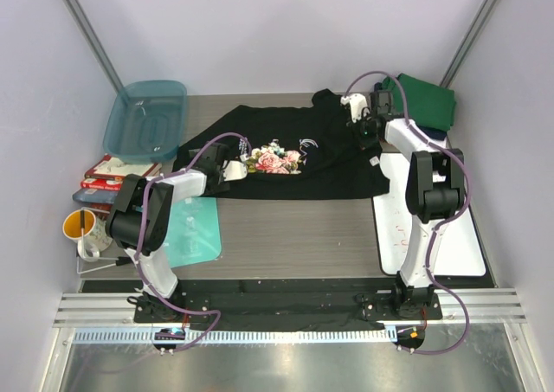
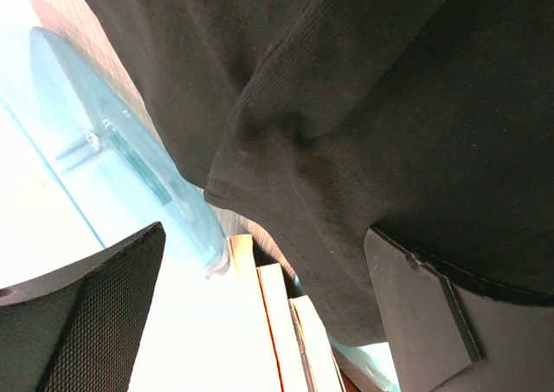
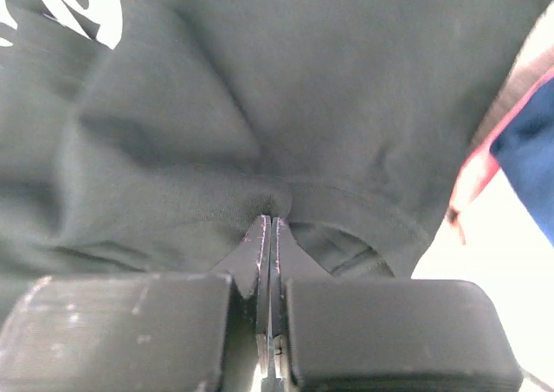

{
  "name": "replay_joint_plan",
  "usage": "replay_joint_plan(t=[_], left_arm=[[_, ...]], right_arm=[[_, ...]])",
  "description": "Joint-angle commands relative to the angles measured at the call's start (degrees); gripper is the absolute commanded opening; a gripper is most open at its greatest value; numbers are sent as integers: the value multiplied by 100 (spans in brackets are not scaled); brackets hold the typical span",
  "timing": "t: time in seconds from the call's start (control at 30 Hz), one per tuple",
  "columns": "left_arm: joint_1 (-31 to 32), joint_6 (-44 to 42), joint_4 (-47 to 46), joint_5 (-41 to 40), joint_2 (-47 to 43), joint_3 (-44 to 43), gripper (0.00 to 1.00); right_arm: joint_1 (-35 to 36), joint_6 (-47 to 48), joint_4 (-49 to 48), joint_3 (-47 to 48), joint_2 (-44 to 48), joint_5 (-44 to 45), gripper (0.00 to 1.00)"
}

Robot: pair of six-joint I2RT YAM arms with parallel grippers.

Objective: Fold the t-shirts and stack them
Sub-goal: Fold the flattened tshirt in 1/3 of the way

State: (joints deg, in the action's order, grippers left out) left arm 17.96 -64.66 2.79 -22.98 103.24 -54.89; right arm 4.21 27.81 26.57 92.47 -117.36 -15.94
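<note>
A black t-shirt (image 1: 286,163) with a pink floral print and white script lies spread at the back middle of the table. My right gripper (image 1: 367,134) is at its right side, shut on a puckered fold of the black cloth (image 3: 260,106); its jaws (image 3: 270,223) meet with the cloth pinched at their tips. At the shirt's left edge my left gripper (image 1: 234,165) stands open, and the black hem (image 2: 346,106) runs past its right finger (image 2: 433,323). A folded green t-shirt (image 1: 426,102) lies at the back right on a navy one (image 1: 435,138).
A teal tub (image 1: 147,115) stands at the back left, with books (image 1: 112,174) and a yellow cup (image 1: 78,226) in front of it. A teal mat (image 1: 197,229) lies by the left arm. A white board (image 1: 437,232) lies on the right. Grey walls close in both sides.
</note>
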Motion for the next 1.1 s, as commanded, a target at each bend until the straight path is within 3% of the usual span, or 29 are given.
replay_joint_plan(t=[0.0,0.17,0.37,0.4,0.5,0.6,0.73,0.8,1.07], left_arm=[[-11,411,556,743,442,330,100],[-11,419,556,751,425,321,100],[-20,411,556,751,434,304,100],[-11,411,565,751,434,304,100],[-20,428,565,751,443,313,100],[-11,428,548,743,451,330,100],[-20,411,547,708,425,348,100],[-20,411,547,699,416,357,100],[-20,481,512,699,416,357,100]], right_arm=[[185,172,-950,-500,397,1546,1],[309,268,-1829,-1151,705,2288,1],[353,374,-1919,-1222,785,2570,4],[353,374,-1858,-1196,776,2518,21],[309,260,-1603,-1099,794,2018,49],[125,-91,-1190,-749,680,1034,63],[-104,-478,-452,147,232,-30,66],[-87,-557,-363,324,39,-434,62],[677,-549,-179,781,-392,-699,59]])
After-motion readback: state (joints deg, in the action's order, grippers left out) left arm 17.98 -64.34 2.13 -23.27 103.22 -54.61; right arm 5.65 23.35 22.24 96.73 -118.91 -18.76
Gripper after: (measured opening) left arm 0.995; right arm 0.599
